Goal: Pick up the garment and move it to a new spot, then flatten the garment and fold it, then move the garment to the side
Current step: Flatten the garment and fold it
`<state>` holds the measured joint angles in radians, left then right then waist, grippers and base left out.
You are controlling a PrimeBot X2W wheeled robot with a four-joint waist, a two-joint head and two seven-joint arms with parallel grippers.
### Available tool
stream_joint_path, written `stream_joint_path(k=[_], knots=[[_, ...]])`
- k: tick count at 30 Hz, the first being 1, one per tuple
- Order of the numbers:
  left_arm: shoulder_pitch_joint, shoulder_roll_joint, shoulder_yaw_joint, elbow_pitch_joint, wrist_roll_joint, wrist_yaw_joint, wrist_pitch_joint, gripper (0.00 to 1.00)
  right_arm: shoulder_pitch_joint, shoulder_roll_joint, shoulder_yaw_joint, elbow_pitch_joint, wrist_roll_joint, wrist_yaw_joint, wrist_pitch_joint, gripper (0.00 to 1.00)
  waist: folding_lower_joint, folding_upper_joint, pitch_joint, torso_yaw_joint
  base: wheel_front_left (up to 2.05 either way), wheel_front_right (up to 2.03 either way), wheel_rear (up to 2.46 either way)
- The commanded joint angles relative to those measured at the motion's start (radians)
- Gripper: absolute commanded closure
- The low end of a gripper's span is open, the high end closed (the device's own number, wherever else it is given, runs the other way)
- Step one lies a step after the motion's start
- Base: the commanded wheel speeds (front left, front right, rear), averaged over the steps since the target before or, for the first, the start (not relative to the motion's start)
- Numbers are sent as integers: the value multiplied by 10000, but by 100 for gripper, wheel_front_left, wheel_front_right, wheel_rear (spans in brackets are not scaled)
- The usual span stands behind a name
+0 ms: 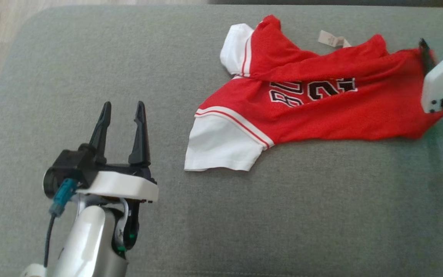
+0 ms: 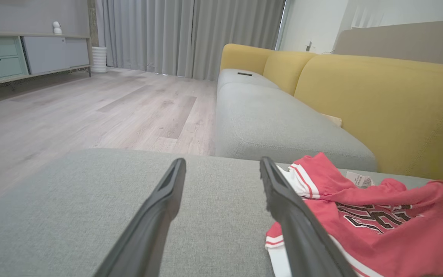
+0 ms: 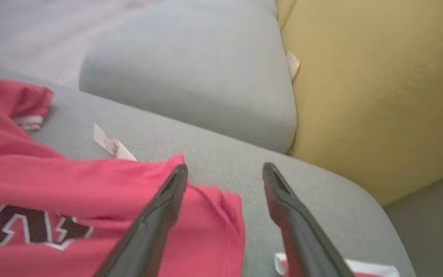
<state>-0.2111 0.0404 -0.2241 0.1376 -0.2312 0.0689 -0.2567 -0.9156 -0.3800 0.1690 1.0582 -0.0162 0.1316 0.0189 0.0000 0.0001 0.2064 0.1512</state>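
Note:
The garment (image 1: 321,111) is a red jersey with white sleeves and black lettering. It lies crumpled on the grey cushion (image 1: 244,215), toward the far right. My left gripper (image 1: 124,104) hovers open over bare cushion to the garment's left, and nothing sits between its fingers (image 2: 160,207). The garment (image 2: 379,227) shows just to the right of them. My right gripper (image 3: 225,167) is open above the garment's right end (image 3: 52,192), with the red hem lying loose under the gap. Its white wrist housing (image 1: 442,82) covers part of that end.
A white label (image 1: 333,39) lies just beyond the garment. A yellow backrest (image 2: 379,107) rises behind the cushion, and a second grey seat cushion (image 2: 275,123) adjoins it. Wooden floor (image 2: 90,107) lies past the cushion's left edge, with a low cabinet (image 2: 21,54) and curtains beyond.

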Motion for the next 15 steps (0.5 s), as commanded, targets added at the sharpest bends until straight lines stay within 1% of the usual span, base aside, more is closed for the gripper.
stream_joint_path(k=[1, 5, 8, 11, 15], knots=[[-246, 99, 391, -300, 72, -48, -51, 0, 101, 150, -72, -488, 150, -9, -443, 0, 0, -1, -126, -170, 0, 0, 0], [-158, 99, 491, -349, 38, -90, -51, 0, 591, 769, -324, -1105, 764, -9, -1414, 0, 0, -1, -336, -498, 0, 0, 0], [-46, 99, 524, -377, -12, -118, -51, 0, 1333, 1118, -277, -1787, 1321, -9, -1983, 0, 0, -1, -476, -744, 0, 0, 0], [69, 99, 540, -376, -45, -142, -51, 0, 2404, 1497, -293, -2727, 1982, -9, -2337, 0, 0, -1, -573, -993, 0, 0, 0], [130, 99, 584, -308, -27, -216, -51, 0, 4096, 2003, -495, -4184, 2594, -9, -2589, 0, 0, -1, -563, -1284, 0, 0, 0]])
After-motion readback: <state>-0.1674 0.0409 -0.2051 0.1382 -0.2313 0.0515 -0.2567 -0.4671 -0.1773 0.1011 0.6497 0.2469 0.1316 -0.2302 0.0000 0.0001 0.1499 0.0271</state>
